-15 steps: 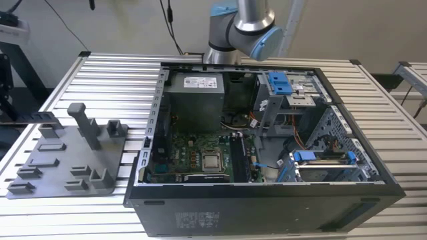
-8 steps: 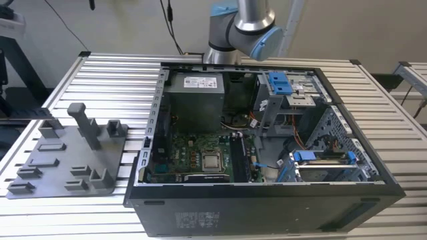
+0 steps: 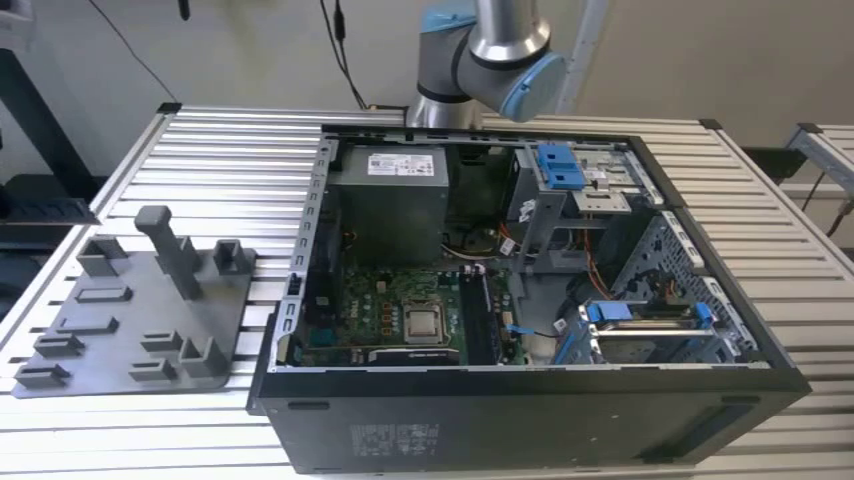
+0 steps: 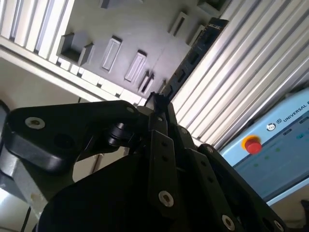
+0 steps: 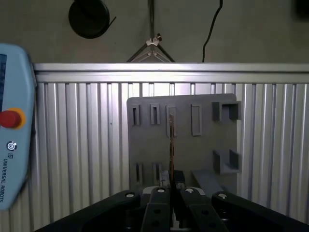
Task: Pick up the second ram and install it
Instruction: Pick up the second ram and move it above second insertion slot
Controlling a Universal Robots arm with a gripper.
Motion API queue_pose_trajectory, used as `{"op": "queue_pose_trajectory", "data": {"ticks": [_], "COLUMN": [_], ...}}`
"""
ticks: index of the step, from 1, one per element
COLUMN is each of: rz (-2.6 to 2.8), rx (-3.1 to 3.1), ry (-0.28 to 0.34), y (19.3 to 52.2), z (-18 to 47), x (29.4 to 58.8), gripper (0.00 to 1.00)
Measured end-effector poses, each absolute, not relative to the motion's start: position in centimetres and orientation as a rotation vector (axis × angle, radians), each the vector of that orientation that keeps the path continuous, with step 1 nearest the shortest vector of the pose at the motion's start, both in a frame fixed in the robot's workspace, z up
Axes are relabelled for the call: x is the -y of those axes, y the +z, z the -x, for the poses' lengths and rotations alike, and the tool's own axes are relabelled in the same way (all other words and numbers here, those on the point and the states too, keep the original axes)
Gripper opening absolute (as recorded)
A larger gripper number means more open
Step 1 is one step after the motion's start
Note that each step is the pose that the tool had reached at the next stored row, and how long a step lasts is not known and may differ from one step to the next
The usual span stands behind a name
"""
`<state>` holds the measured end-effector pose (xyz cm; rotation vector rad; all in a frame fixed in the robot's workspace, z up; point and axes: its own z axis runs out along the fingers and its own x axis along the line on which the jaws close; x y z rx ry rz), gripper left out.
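The end effector (image 5: 172, 189) is clamped shut on the second ram (image 5: 170, 145), which in the first wrist view stands edge-on out of the fingertips as a thin line. In the second wrist view the same stick (image 4: 192, 58) runs long and dark beyond the end effector (image 4: 157, 99), with the grey fixture plate (image 4: 120, 29) and the slatted worktop (image 4: 251, 58) well behind it. Only one short end seems to be held, so I judge the main risk to be the stick pivoting or slipping in the grip. It would then reach its slot skewed, and pressing down could bend the board. In the exterior view the open computer case (image 3: 534, 420) sits on the worktop with the fixture plate (image 3: 134, 320) at its nine o'clock. Inside lie the motherboard (image 3: 387, 310) with its processor (image 3: 424, 323), a power supply (image 3: 387, 200) at twelve o'clock of that, a drive cage (image 3: 574, 190) at about two o'clock, and loose cables (image 3: 481, 245) that a long stick could snag. Whether any memory slot is already filled I cannot tell.
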<state>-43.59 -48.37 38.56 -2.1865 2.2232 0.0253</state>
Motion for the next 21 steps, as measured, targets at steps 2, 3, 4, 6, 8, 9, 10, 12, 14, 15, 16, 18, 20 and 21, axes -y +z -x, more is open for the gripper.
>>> {"op": "queue_pose_trajectory", "data": {"ticks": [2,3,4,6,8,9,10,12,14,15,16,18,20,21], "rz": [2.186,2.186,2.186,2.186,2.186,2.186,2.186,2.187,2.187,2.187,2.187,2.186,2.186,2.186], "rx": [-2.223,-2.223,-2.223,-2.223,-2.223,-2.223,-2.223,-2.223,-2.223,-2.223,-2.223,-2.223,-2.223,-2.223], "ry": [0.025,0.025,0.025,0.025,0.025,0.025,0.025,0.025,0.025,0.025,0.025,0.025,0.025,0.025], "y": [38.9,38.9,38.9,38.9,38.9,39.0,39.0,39.0,39.0,38.9,39.0,39.0,38.9,38.9], "z": [43.6,43.6,43.6,43.6,43.6,43.6,43.6,43.4,43.0,42.8,42.5,42.0,41.4,41.2], "x": [48.4,48.4,48.4,48.4,48.4,48.4,48.4,48.4,48.4,48.4,48.4,48.4,48.4,48.4], "gripper": [0.14,0.14,0.14,0.14,0.14,0.14,0.14,0.14,0.14,0.14,0.14,0.14,0.14,0.14]}}
